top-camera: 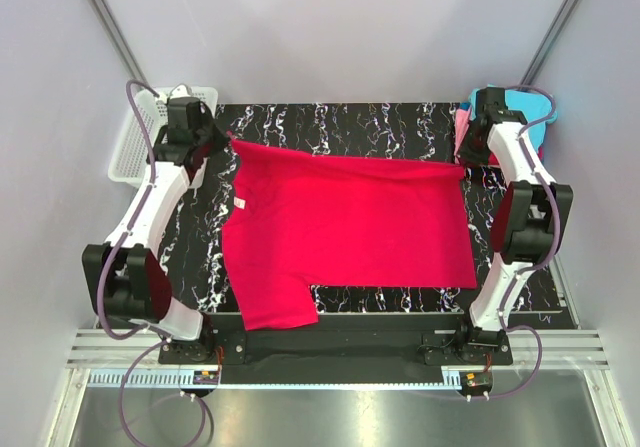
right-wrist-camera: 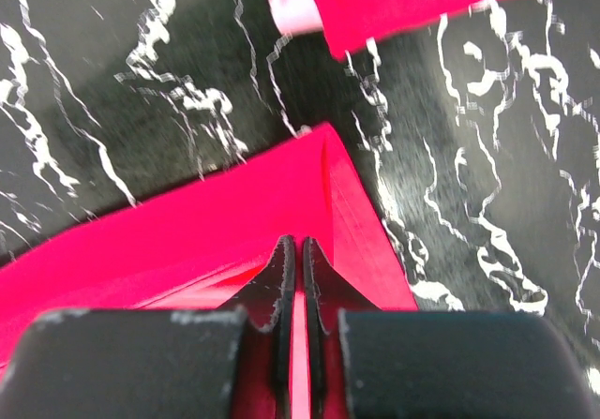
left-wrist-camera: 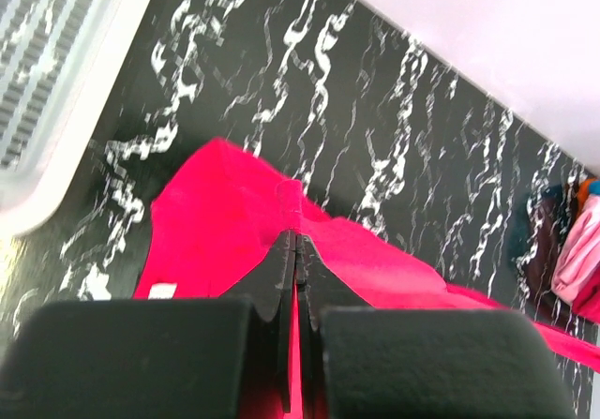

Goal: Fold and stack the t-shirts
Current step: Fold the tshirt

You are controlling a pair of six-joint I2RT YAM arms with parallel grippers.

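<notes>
Red t-shirt [top-camera: 350, 232]: far edge runs crosswise, corners pinched by my left end effector [left-wrist-camera: 293, 238] and right end effector [right-wrist-camera: 293, 244].

Both arms are shown stretched fwd from their bases, L arm [top-camera: 150, 202] to the far left, R arm [top-camera: 522, 207] to the far right, elbows kept outboard. The left gripper [left-wrist-camera: 295, 241] is clamped on the crimson t-shirt [top-camera: 350, 227]; the right gripper [right-wrist-camera: 298, 243] is clamped likewise (jaws nearly touching, cloth pinched between).
</notes>
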